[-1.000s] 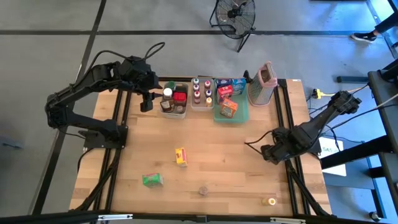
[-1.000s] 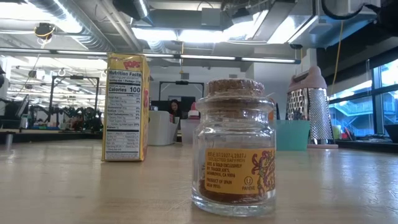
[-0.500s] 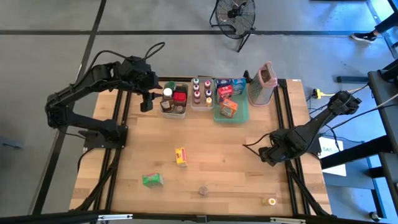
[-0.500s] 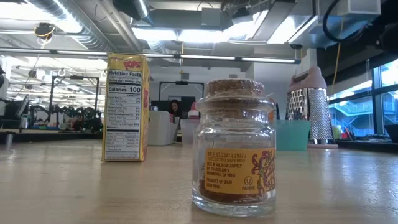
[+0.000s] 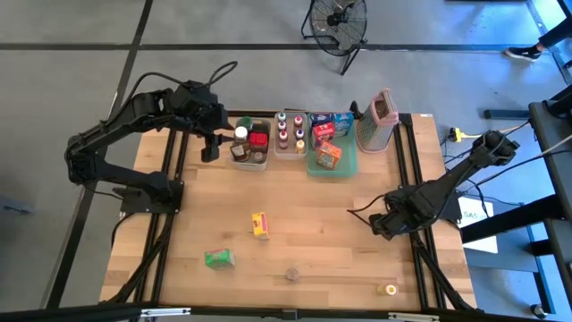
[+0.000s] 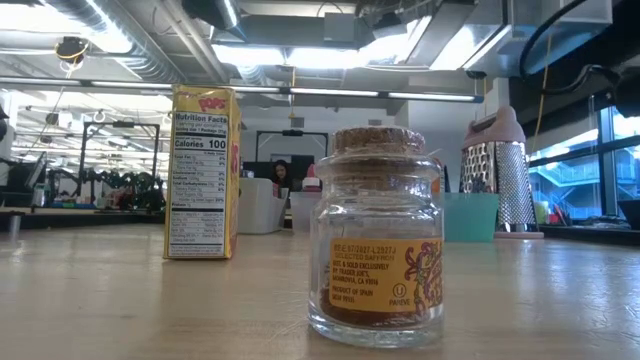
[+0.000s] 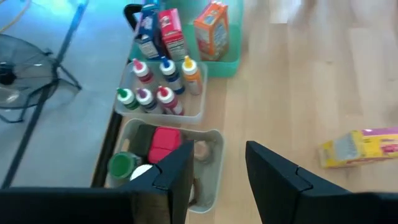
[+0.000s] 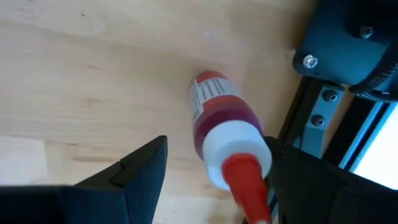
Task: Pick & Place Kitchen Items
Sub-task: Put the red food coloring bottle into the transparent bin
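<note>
Sorting mostly done, with a handful of groceries left out on the table.
Tubs at the back (image 5: 248, 157) hold most items; a yellow box (image 5: 260, 225), green box (image 5: 218, 258), cork-topped jar (image 6: 379, 236) and red-capped bottle (image 8: 222, 128) remain loose. Right gripper (image 8: 214, 169) stands wide around that upright bottle; left gripper (image 7: 219, 168) hangs partly open, empty, over the tubs.

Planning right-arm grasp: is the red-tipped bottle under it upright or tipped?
Upright. In the right wrist view the red-tipped bottle stands upright on the wooden table, between the open fingers of the right end effector.
</note>
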{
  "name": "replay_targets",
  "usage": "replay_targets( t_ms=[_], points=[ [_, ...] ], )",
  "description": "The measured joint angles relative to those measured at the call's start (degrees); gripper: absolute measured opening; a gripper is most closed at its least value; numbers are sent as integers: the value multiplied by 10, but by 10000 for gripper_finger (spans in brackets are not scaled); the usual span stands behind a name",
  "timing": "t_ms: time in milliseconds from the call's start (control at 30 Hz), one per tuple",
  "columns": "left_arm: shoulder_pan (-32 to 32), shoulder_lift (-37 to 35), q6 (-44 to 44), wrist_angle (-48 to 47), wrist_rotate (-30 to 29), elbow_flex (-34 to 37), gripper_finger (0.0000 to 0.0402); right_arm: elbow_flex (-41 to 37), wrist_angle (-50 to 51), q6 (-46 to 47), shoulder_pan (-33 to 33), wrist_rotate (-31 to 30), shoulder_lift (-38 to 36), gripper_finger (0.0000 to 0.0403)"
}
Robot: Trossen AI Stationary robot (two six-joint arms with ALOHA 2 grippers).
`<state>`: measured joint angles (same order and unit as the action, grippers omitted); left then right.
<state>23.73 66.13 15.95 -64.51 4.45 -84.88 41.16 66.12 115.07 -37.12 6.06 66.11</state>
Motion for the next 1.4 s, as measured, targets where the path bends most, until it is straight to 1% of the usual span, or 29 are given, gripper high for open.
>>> replay_targets(
  t_ms=[67,167,400,600,733,1133,1267,1400],
  points=[
    [0,0,1,0,11,0,141,-11,-12,0,0,0,0,266],
    [0,0,-1,0,11,0,141,-24,-26,0,5,0,0,266],
    [0,0,-2,0,11,0,141,-26,-27,-17,22,-2,0,266],
    [0,0,-2,0,11,0,141,-26,-27,-31,27,22,0,263],
    [0,0,-2,0,11,0,141,-26,-27,-32,27,30,0,244],
    [0,0,-2,0,11,0,141,-26,-22,-35,27,27,0,164],
    [0,0,-2,0,11,0,141,-26,-23,-35,27,26,0,150],
    [0,0,-3,0,11,0,141,-26,-30,-35,26,21,0,147]
  ],
)
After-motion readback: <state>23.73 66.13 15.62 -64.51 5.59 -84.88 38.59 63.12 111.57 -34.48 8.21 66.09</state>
